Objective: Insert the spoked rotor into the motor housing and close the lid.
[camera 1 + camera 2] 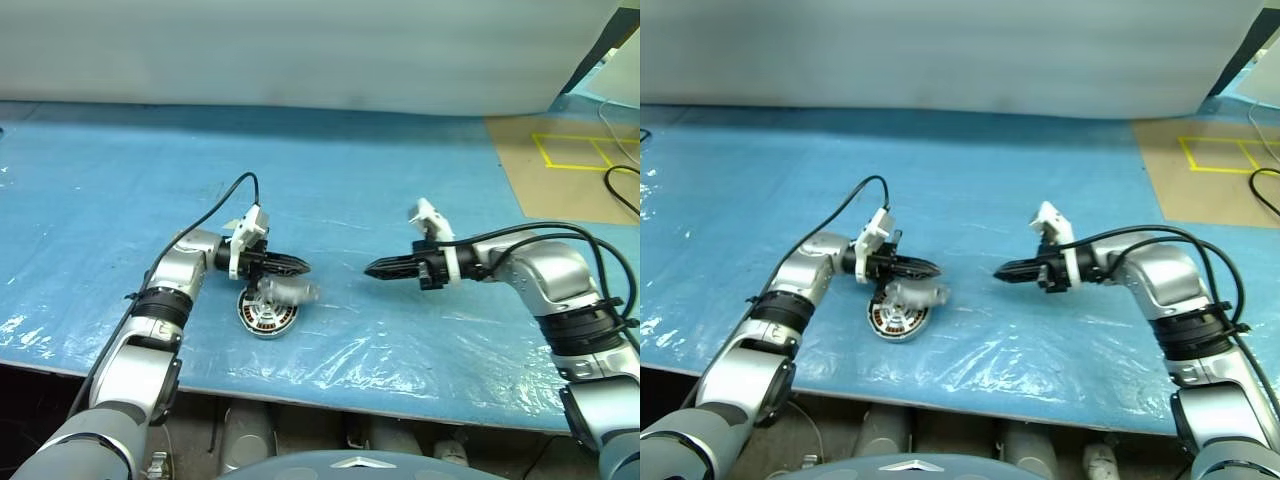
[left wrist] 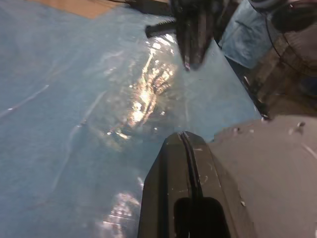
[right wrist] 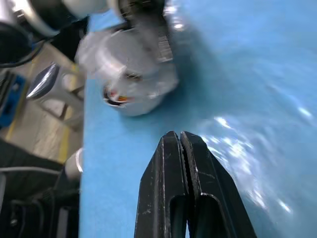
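Observation:
The motor housing (image 1: 266, 318), a round silvery cup with copper windings, lies on the blue sheet near the table's front edge. Its light grey lid (image 1: 287, 292) is tilted over the housing's far right side and looks blurred. The spoked rotor is partly hidden. My left gripper (image 1: 300, 266) is shut and empty, pointing right, just above and behind the lid. My right gripper (image 1: 370, 269) is shut and empty too, pointing left, a short way to the right of the lid and apart from it. In the right wrist view the housing (image 3: 121, 99) and lid (image 3: 131, 54) lie beyond my shut fingers (image 3: 171, 148).
The blue sheet (image 1: 120, 180) under clear plastic covers the table, whose front edge (image 1: 380, 400) runs close below the housing. A brown patch of the table top with yellow tape (image 1: 580, 150) lies at the far right, and a black cable (image 1: 625, 190) lies beside it.

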### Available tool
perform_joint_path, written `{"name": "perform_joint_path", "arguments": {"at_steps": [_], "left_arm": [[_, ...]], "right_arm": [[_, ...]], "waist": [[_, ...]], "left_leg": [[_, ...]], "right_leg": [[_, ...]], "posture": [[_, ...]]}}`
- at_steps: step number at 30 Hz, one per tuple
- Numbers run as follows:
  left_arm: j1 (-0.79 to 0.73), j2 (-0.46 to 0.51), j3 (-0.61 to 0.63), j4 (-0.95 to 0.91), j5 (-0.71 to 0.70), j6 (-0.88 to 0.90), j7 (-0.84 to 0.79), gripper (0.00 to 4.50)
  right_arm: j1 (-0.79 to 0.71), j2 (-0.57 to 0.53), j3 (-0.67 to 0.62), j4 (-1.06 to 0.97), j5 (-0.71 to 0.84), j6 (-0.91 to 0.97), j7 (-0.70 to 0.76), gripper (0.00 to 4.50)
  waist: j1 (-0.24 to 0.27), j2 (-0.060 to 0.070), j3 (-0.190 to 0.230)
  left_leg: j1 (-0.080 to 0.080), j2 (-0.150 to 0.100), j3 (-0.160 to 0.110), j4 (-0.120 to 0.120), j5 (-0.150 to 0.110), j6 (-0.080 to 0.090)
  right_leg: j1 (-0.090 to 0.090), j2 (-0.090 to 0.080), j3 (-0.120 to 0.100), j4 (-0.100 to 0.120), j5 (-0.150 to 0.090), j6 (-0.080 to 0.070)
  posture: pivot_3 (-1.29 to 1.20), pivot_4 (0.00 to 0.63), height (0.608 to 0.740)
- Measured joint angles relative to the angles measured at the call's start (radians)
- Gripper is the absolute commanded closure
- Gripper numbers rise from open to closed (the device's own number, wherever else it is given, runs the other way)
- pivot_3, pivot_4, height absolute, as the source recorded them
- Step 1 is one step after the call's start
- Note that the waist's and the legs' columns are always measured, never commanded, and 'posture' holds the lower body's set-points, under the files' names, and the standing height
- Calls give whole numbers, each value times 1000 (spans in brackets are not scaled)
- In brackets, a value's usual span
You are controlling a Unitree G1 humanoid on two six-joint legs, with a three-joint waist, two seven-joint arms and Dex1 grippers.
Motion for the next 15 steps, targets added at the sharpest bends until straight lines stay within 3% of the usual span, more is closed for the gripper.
{"name": "perform_joint_path", "arguments": {"at_steps": [6,10,12,15], "left_arm": [[20,76,-72,-92,-68,16,-4,4473],[87,177,-138,-212,-118,3,-4,4473],[131,209,-134,-268,-129,-1,-4,4473],[186,167,-26,-375,-209,61,96,4473]], "right_arm": [[63,20,-13,23,-10,-9,-76,4500],[72,41,2,-2,-23,-29,-110,4500],[82,50,19,-47,-24,-44,-113,4500],[73,104,29,-130,-1,-55,-117,4500]], "waist": [[-2,1,1],[-5,2,1],[-6,2,1],[-3,4,2]], "left_leg": [[0,0,1,1,0,0],[1,0,1,0,0,0],[1,0,2,-1,0,0],[1,0,2,1,0,0]], "right_leg": [[0,0,1,0,0,0],[-1,0,1,0,0,0],[-1,0,1,0,0,0],[-3,0,1,1,0,0]], "posture": [[0,150,740],[0,150,740],[0,150,740],[0,150,740]]}}
